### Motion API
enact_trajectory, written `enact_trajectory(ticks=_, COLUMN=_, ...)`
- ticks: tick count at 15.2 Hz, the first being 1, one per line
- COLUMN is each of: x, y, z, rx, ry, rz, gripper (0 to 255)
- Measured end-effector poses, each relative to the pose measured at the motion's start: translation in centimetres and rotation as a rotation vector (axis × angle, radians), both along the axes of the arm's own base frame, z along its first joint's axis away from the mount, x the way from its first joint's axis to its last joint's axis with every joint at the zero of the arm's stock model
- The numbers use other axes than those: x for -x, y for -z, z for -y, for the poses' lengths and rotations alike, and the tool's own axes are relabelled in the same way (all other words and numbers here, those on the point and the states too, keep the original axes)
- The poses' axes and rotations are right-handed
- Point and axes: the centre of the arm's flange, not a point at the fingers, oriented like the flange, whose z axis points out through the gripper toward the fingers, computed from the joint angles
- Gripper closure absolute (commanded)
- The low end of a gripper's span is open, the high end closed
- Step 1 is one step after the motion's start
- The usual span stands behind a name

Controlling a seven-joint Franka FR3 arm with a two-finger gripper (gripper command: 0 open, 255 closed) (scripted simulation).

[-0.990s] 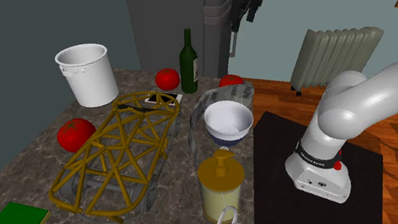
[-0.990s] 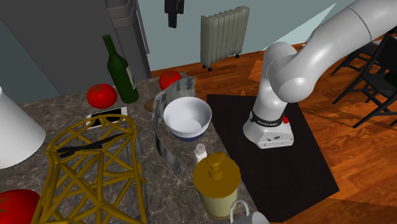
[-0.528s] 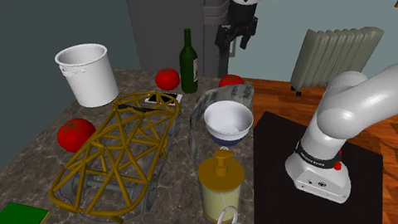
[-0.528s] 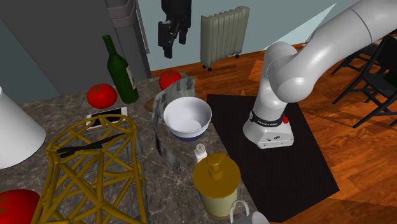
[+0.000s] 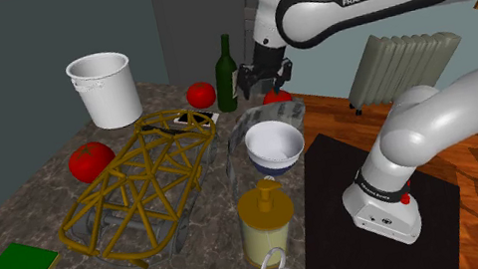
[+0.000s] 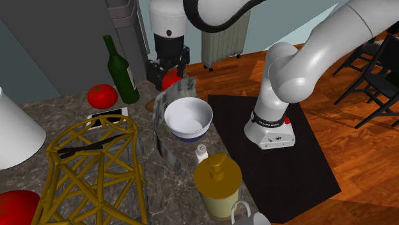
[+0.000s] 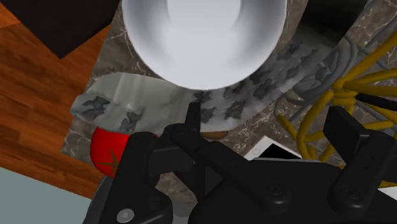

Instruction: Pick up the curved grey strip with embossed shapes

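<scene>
Above curved grey strip (image 7: pixel 133 102), end effector (image 6: pixel 168 71) spread; white bowl (image 6: pixel 188 115) (beside strip) empty.

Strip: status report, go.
Hand open, above the strip, not touching. Strip on counter, curving round bowl. Tomato and bottle close by hand.

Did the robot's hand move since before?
Yes. In the shoulder view the gripper has come down and leftward, ending close beside the green bottle.
</scene>
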Motion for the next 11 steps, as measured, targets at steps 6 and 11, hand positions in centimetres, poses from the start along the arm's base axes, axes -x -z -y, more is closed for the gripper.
enact_trajectory(ticks=6, x=-2.3, y=6.1, z=-4.1, rx=-0.058, ry=0.213, rz=0.002, gripper=0)
enact_trajectory(ticks=11, x=-4.8, y=10.9, z=-7.0, rx=-0.105, ry=0.384, rz=0.005, gripper=0)
